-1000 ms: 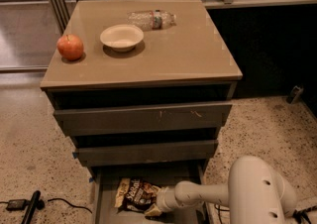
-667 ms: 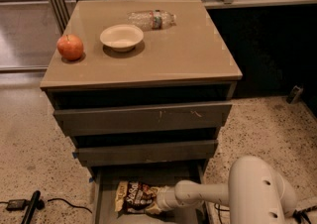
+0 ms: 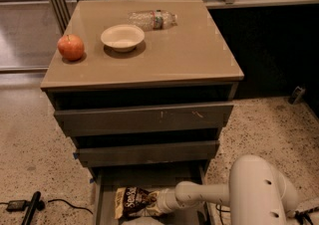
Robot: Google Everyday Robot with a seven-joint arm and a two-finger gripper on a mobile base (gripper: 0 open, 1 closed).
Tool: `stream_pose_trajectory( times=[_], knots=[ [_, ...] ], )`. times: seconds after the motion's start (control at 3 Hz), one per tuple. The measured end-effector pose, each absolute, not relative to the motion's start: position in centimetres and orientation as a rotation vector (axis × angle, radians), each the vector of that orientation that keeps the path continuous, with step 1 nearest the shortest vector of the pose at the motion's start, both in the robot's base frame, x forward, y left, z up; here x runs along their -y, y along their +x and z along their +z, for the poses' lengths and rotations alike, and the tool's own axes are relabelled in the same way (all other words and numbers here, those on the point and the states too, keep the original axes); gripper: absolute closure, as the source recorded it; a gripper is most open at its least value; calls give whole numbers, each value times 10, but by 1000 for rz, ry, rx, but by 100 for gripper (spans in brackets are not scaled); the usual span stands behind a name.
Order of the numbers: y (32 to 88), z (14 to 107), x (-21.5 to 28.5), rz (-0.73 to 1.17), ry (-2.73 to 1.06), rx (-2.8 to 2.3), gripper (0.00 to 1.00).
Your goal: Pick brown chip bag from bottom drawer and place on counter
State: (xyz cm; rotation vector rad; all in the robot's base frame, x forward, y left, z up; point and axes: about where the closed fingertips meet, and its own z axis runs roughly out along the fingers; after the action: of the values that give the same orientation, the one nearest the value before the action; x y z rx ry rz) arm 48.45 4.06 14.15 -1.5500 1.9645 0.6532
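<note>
The brown chip bag [image 3: 131, 200] lies in the open bottom drawer [image 3: 99, 194] at the foot of the cabinet, near its left front. My gripper [image 3: 158, 202] reaches in from the right on the white arm and sits at the bag's right end, touching or overlapping it. The gripper's tip is hidden against the bag. The counter [image 3: 184, 55] is the tan top of the cabinet, well above the gripper.
On the counter stand a red apple [image 3: 71, 47] at the left, a white bowl [image 3: 122, 37] in the middle and a clear plastic bottle [image 3: 152, 19] lying at the back. Two shut drawers [image 3: 144, 117] overhang the bottom one. A black cable and tool [image 3: 30, 208] lie on the floor at left.
The gripper has closed against the bag's right end. The bag has shifted slightly toward the front.
</note>
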Motion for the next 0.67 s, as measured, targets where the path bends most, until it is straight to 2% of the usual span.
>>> stream_pose_trajectory(
  times=[0.67],
  knots=[
    [484, 169, -27, 704, -1538, -1925, 100]
  ],
)
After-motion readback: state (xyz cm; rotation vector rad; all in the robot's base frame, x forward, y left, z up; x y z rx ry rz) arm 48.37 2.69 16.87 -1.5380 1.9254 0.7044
